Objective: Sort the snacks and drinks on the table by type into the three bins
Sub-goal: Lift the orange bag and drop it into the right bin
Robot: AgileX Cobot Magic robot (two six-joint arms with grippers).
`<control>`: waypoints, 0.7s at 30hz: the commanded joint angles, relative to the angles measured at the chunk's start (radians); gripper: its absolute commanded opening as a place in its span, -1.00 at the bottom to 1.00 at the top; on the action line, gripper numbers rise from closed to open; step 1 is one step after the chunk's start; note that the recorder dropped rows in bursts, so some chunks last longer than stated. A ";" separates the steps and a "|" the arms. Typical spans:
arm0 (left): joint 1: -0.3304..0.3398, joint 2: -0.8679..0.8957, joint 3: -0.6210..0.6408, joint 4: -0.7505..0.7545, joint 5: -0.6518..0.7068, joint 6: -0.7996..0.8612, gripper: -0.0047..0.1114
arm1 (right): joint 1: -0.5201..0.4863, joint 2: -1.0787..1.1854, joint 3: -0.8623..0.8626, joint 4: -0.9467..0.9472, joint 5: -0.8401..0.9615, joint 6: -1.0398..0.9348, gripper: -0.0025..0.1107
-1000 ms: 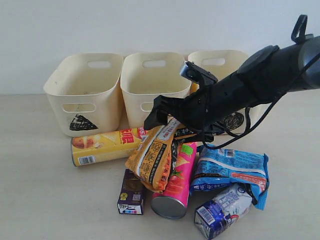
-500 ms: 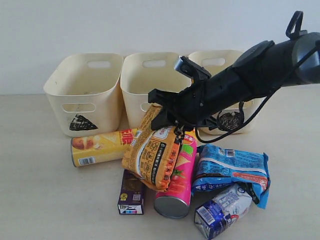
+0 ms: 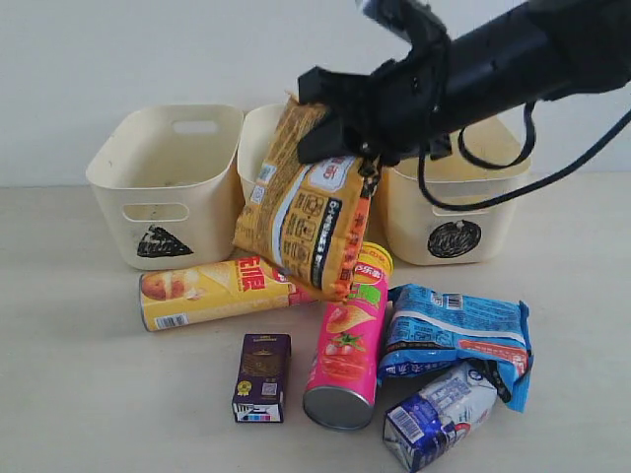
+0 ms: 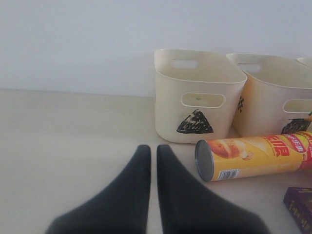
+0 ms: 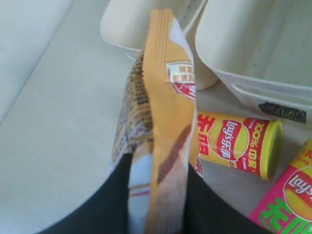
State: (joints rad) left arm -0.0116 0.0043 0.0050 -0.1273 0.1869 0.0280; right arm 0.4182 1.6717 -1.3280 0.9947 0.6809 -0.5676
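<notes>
Pinching the orange-yellow foil packet (image 3: pixel 296 222) by its top edge, the right gripper (image 3: pixel 340 143) risks slippage. The dangling bag may snag the cream plastic bin (image 3: pixel 254 123) rim. Left gripper (image 4: pixel 152 148) is pressed together.

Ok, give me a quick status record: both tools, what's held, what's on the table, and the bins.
right tool: shut on the orange-yellow foil packet, which hangs clear of the pale beige table in front of the middle tub
left tool: shut, empty
on table: yellow cylindrical chip tube; pink cylindrical chip tube; dark purple box carton; blue-white foil packet; blue and white box carton
bins: triangle-marked cream plastic tub, middle tub, circle-marked tub; insides mostly out of sight
</notes>
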 commanded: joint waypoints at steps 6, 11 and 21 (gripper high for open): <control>0.001 -0.004 -0.005 -0.007 -0.006 -0.009 -0.85 | -0.208 -0.195 -0.011 -0.056 -0.184 0.018 -0.96; 0.001 -0.004 -0.005 -0.007 -0.006 -0.009 -0.85 | -0.249 -0.146 -0.011 -0.059 -0.493 -0.003 -0.96; 0.001 -0.004 -0.005 -0.007 -0.006 -0.009 -0.85 | -0.249 0.085 -0.152 -0.057 -0.635 -0.003 -0.96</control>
State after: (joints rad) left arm -0.0116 0.0043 0.0050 -0.1273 0.1869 0.0280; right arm 0.1727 1.6967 -1.4128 0.9318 0.0658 -0.5646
